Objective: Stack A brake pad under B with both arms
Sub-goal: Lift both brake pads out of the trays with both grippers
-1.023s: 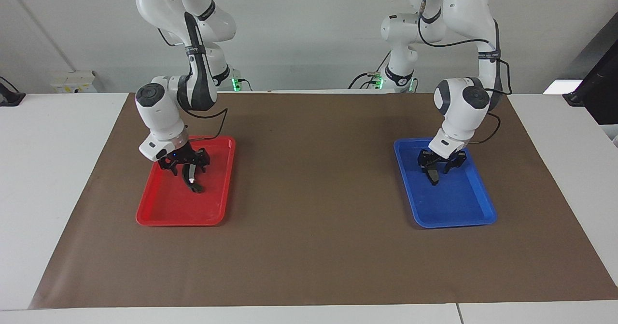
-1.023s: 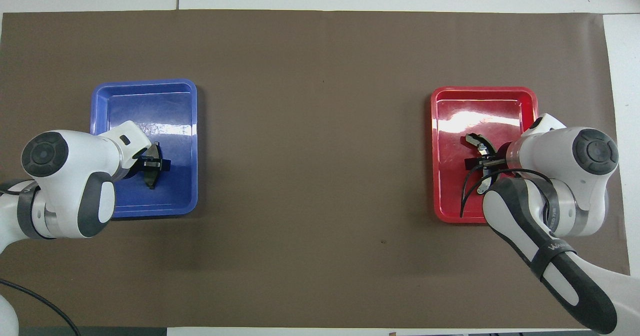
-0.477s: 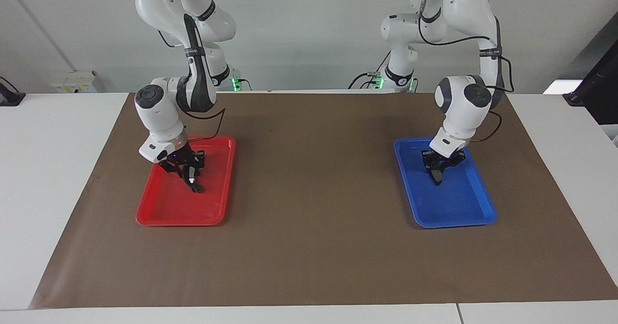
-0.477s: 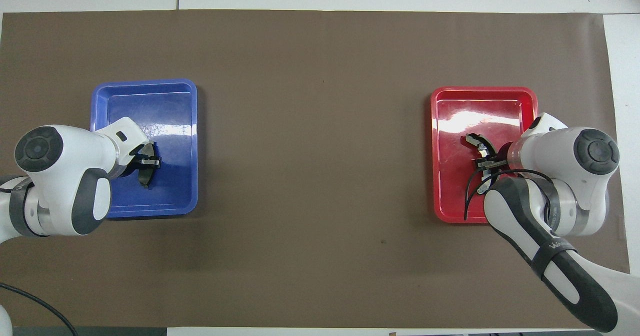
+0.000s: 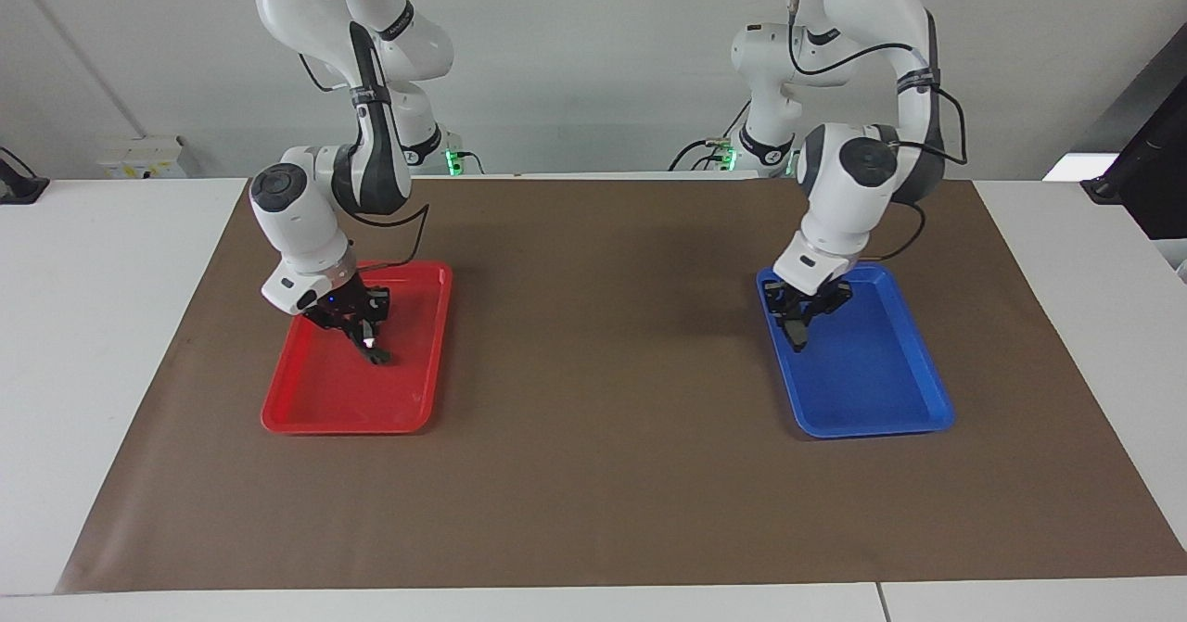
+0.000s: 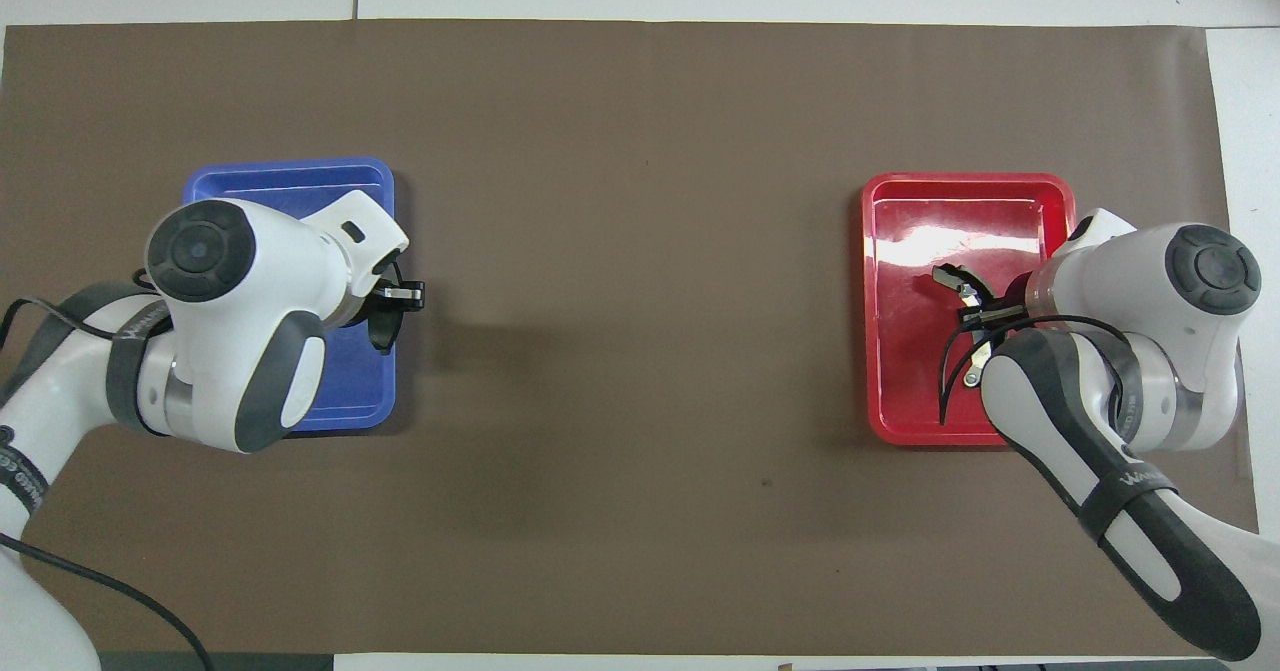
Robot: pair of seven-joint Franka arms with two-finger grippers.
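Two hands closed on parts: left hand (image 5: 803, 324) holds short pad (image 6: 384, 323) above blue tray (image 5: 881, 399) edge; right hand (image 5: 363, 329) grips long curved piece (image 6: 962, 287) in red tray (image 5: 315, 409).

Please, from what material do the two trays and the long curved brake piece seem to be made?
Red tray: probably plastic, glossy; bright glare patches on its floor, rounded moulded rim. Blue tray: likely the same glossy plastic, same moulded shape. B, held in the right gripper over the red tray: dark matte body, perhaps friction material, with silvery ends that look like bare metal; too small to be sure.
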